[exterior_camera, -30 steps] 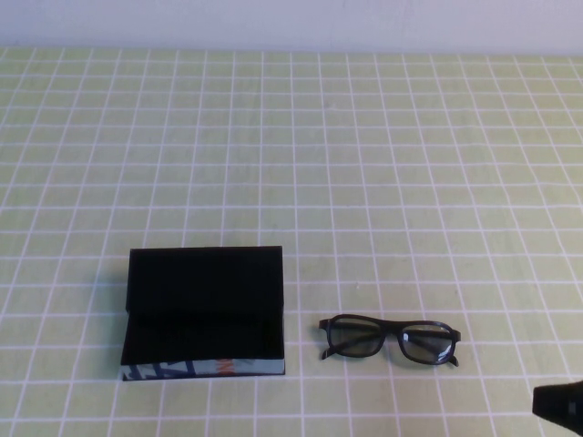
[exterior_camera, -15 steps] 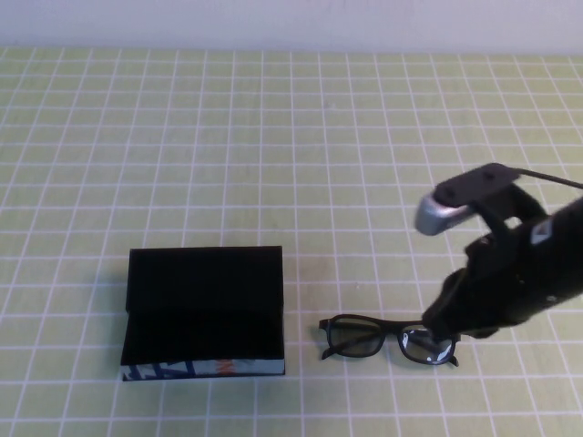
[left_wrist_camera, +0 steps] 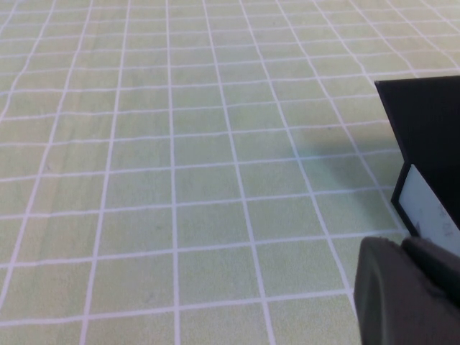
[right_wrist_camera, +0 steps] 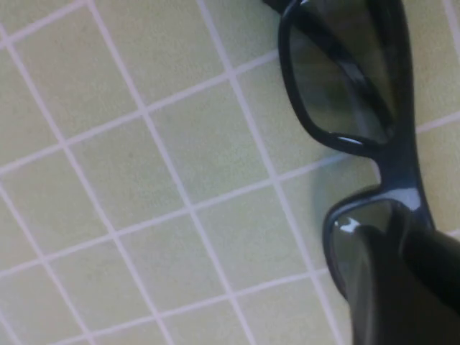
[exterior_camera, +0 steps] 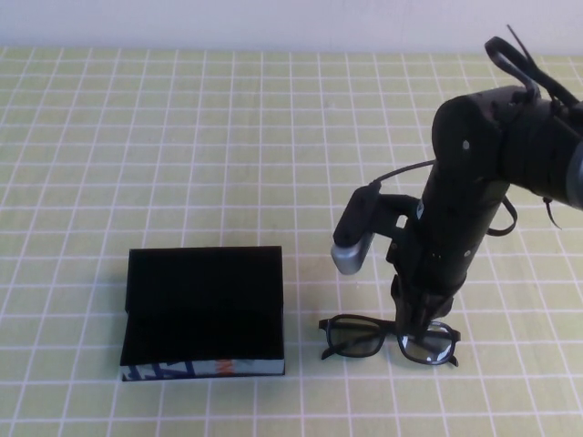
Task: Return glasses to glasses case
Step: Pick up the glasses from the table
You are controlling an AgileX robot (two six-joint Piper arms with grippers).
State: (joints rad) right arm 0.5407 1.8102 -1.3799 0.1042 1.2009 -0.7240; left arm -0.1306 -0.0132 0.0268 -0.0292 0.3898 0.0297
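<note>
Desk (exterior_camera: 182, 137): pale yellow-green, white grid lines. Glasses (exterior_camera: 389, 340): black thick rims, grey-tinted lenses. Glasses case (exterior_camera: 204, 309): black lid and lining; front edge patterned blue, white, orange. Right arm (exterior_camera: 474, 182): black; grey-silver camera block at wrist.

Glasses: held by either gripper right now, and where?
Cannot tell. Right gripper is above the glasses at the right-hand lens; left gripper holds nothing.

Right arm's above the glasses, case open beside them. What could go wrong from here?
1. The right gripper is above one lens of the glasses, off-centre; a lift may tilt or drop them.
2. Its tip may smear the lens.
3. The glasses case looks barely wider than the glasses, so a skewed placement could catch its wall.

The left gripper stays parked by the case.
</note>
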